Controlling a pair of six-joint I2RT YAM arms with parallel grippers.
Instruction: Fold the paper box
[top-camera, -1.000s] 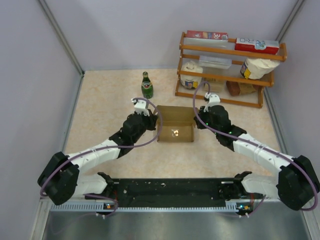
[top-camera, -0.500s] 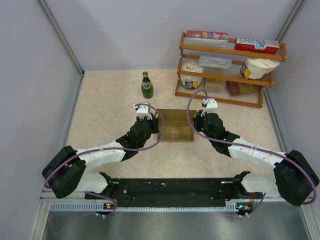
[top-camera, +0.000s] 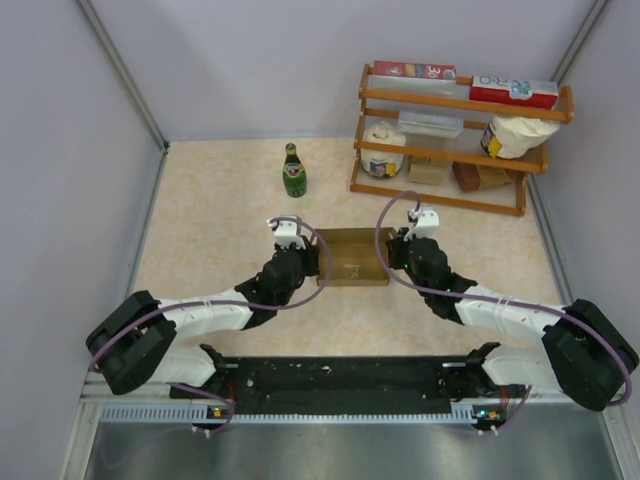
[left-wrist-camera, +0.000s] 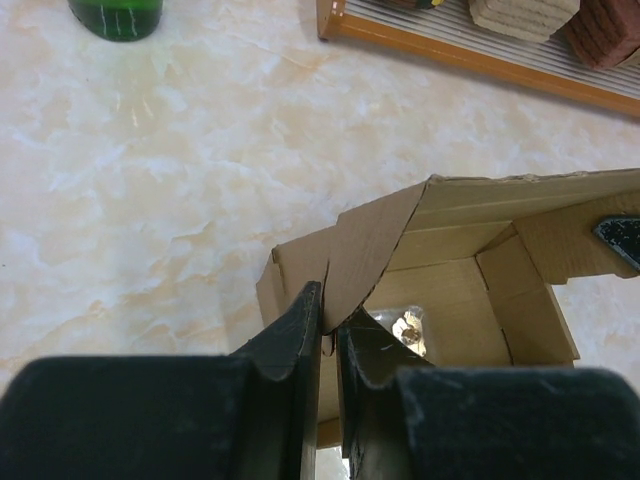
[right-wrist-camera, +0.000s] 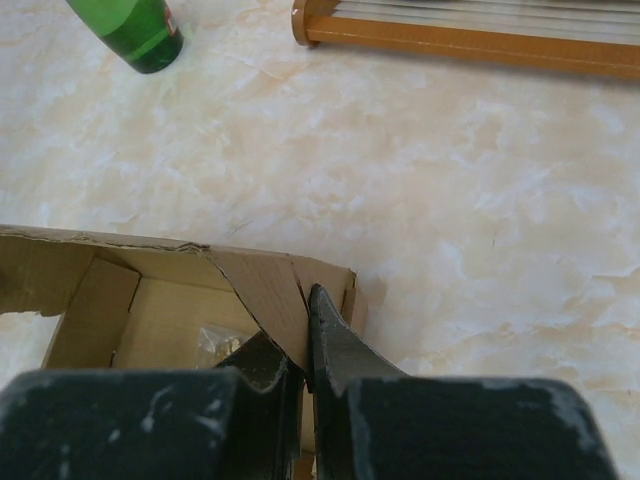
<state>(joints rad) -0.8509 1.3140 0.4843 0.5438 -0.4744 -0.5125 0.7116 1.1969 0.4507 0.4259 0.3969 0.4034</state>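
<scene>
Pinched thin on the left end flap of the paper box (top-camera: 352, 258) with the left gripper (left-wrist-camera: 325, 322). Sits open-topped on the table (top-camera: 210, 210) between both arms. Nipped tight on its right end flap with the right gripper (right-wrist-camera: 303, 335).

overhead from behind, wrist views close, sharing paper box (left-wrist-camera: 455, 285)

A: Arms?
B: Left arm (top-camera: 205, 312) and right arm (top-camera: 505, 305) are reaching from the lower corners toward frame centre.
A: Grippers?
B: Left gripper (left-wrist-camera: 328, 322) and right gripper (right-wrist-camera: 303, 335) are each pinching a paper box (top-camera: 352, 262) flap.
</scene>
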